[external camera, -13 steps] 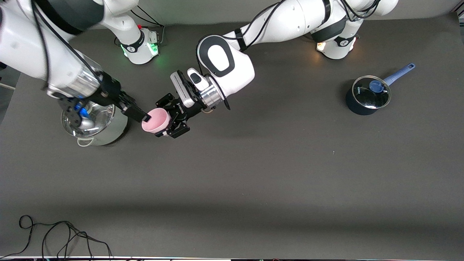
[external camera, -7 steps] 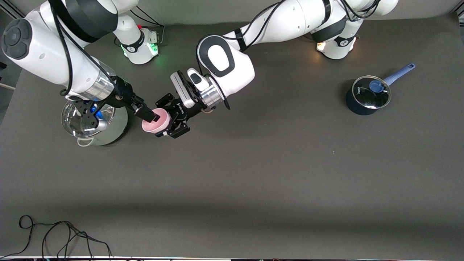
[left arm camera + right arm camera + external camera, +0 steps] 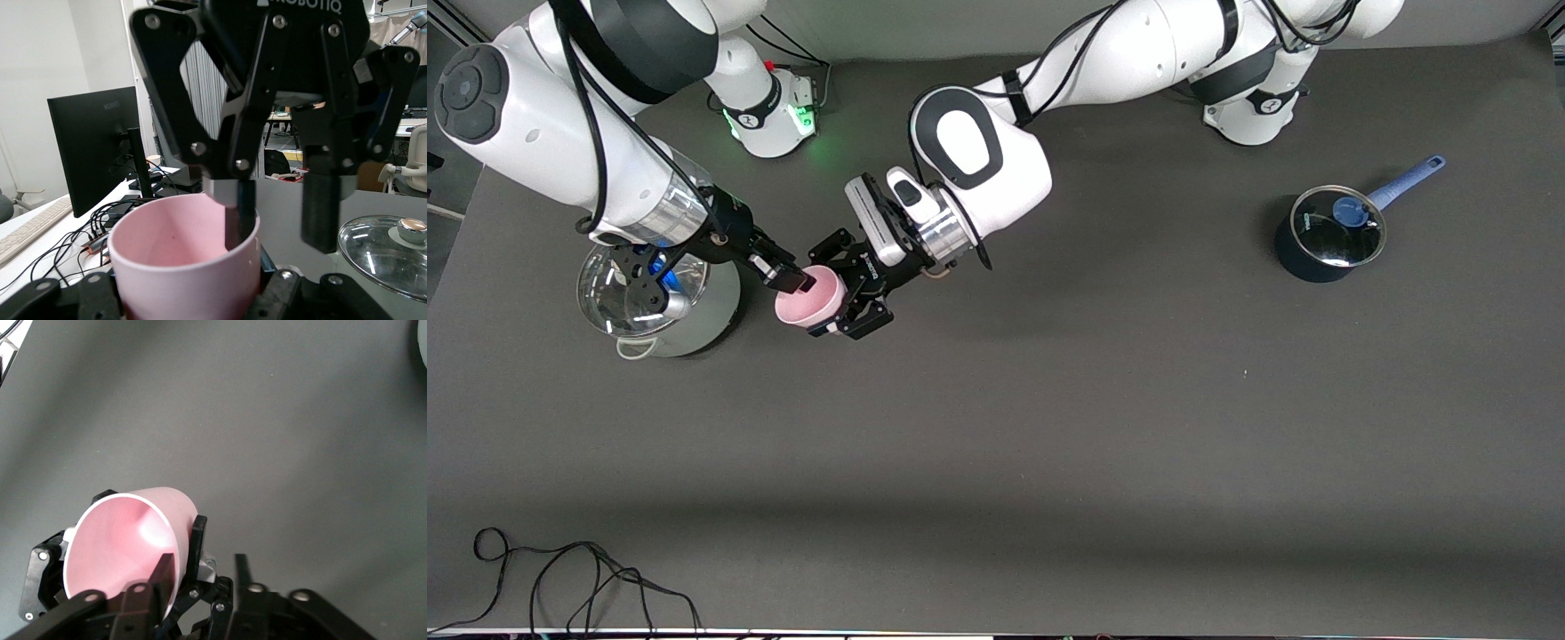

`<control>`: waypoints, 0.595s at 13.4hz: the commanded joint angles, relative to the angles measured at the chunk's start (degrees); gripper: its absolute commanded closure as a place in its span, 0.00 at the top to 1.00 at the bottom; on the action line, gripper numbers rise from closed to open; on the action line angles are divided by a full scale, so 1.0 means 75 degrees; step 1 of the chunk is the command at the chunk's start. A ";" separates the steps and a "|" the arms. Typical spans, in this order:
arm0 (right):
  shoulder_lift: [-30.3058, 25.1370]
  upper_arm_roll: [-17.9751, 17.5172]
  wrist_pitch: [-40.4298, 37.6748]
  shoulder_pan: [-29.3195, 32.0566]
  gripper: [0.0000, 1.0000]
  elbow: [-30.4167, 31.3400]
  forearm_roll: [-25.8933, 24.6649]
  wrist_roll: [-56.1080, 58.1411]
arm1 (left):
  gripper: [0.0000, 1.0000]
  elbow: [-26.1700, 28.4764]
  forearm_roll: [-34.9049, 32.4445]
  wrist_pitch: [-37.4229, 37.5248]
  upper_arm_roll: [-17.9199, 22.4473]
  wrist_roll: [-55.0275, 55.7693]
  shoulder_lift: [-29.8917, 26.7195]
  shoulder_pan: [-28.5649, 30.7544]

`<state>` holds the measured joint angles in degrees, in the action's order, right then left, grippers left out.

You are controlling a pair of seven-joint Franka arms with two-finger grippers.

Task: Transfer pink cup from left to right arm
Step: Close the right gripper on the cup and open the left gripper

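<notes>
a dark grey tabletop seen from above. near the right arm's end stands a pale grey-green pot with a glass lid. the right gripper hangs over the table just beside the pot, one finger inside the pink cup and one outside its wall, not yet pressed tight on the rim. the cup is held in the air upright, mouth facing up, with the left gripper pinching its base end from both sides. near the left arm's end, toward the robots' edge, a dark blue saucepan with a lid sits alone. a black cable lies at the front corner.
</notes>
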<state>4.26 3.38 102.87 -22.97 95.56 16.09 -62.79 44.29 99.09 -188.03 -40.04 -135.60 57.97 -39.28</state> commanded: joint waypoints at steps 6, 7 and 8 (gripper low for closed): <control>-0.0216 0.0089 0.0077 -0.0114 0.00 0.0160 0.0129 -0.0171 | 0.00 -0.0140 0.0031 -0.0136 0.0217 0.0092 -0.0064 -0.0129; -0.0216 0.0089 0.0065 -0.0114 0.00 0.0137 0.0129 -0.0171 | 0.00 -0.0140 0.0031 -0.0136 0.0287 0.0092 -0.0076 -0.0129; -0.0193 0.0089 0.0077 -0.0114 0.00 0.0125 0.0117 -0.0171 | 0.00 -0.0140 0.0031 -0.0148 0.0519 0.0103 -0.0123 -0.0129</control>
<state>4.17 3.37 103.90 -23.12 95.57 16.35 -64.63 44.27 98.82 -188.10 -39.12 -135.69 57.76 -39.98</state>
